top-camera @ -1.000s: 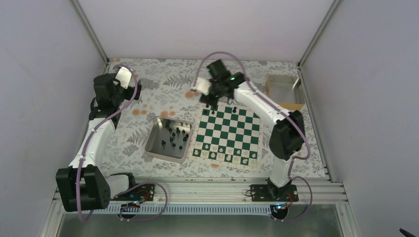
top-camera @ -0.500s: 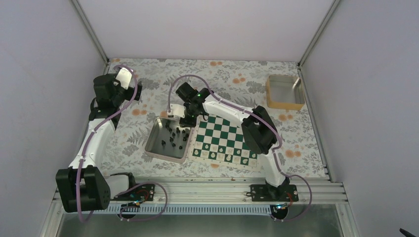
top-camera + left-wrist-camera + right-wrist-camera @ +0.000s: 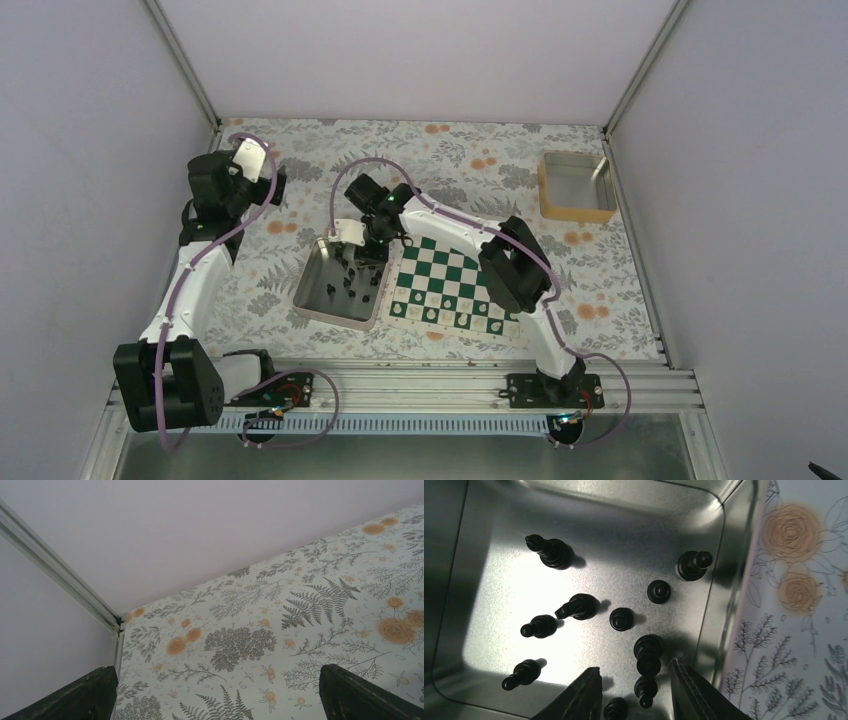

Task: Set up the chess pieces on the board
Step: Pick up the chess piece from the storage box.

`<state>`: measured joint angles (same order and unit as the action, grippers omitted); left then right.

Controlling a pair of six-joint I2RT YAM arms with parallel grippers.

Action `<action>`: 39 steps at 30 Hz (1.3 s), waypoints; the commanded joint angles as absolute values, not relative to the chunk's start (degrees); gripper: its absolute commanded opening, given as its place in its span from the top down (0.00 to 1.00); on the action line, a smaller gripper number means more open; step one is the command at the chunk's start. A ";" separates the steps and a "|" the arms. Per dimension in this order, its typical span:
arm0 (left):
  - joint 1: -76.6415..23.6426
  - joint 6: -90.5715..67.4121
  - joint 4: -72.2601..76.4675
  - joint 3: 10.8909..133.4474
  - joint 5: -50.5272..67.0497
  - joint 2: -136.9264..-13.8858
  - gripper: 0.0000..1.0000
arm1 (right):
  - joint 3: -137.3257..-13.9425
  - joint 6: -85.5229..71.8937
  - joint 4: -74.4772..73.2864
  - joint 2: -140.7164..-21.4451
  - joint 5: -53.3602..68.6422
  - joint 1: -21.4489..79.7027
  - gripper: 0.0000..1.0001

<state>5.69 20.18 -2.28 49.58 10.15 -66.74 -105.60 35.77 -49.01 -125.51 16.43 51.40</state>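
One sec on from the board's [image 3: 460,275] far edge, R hand [image 3: 365,245] now hangs over the tray [image 3: 312,300] at the board's 9 o'clock. Its fingers are parted w/ nothing gripped. Approx ten black pieces [image 3: 579,606] lie below, one right between the fingers. Prob. a drop-off is done and the next pick begins. L hand [image 3: 217,692] sits at the desk's [image 3: 470,160] 10 o'clock, wide open, empty.
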 commanded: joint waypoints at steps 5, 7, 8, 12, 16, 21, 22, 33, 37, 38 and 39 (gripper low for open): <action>6.15 20.30 -1.58 48.98 11.38 -65.92 0.00 | -106.87 36.18 -49.53 -127.54 17.18 52.31 0.62; 6.20 20.25 -1.58 48.96 11.47 -65.91 0.00 | -106.81 36.06 -49.13 -127.69 16.74 52.30 0.61; 6.19 20.28 -1.65 48.97 11.57 -65.90 0.00 | -106.79 36.02 -48.87 -127.75 16.46 52.30 0.61; 6.24 20.21 -1.60 48.89 11.77 -65.82 0.00 | -106.83 35.91 -48.22 -128.20 15.76 52.41 0.61; 6.32 20.27 -1.58 48.79 11.76 -65.65 0.00 | -107.14 35.66 -47.62 -128.73 15.19 52.47 0.60; 6.50 20.39 -1.58 48.54 12.43 -65.35 0.00 | -106.81 35.36 -46.63 -129.00 13.80 52.82 0.60; 6.50 20.39 -1.62 48.66 12.54 -65.39 0.00 | -106.79 35.34 -46.54 -129.14 13.78 52.87 0.61; 6.77 20.45 -1.74 48.60 12.57 -65.47 0.00 | -106.76 35.15 -46.02 -128.58 13.51 53.26 0.87; 6.76 20.39 -1.85 48.80 12.59 -65.63 0.00 | -106.80 34.97 -46.47 -125.97 14.55 53.26 0.89; 6.75 20.39 -1.92 48.86 12.57 -65.64 0.00 | -107.03 34.86 -46.77 -125.21 14.28 53.18 0.89; 6.76 20.39 -1.91 48.89 12.58 -65.64 0.00 | -107.08 34.73 -46.98 -124.16 14.06 53.09 0.89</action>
<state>6.39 20.16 -2.26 49.15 11.29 -66.37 -105.71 35.31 -47.03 -128.57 14.00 52.56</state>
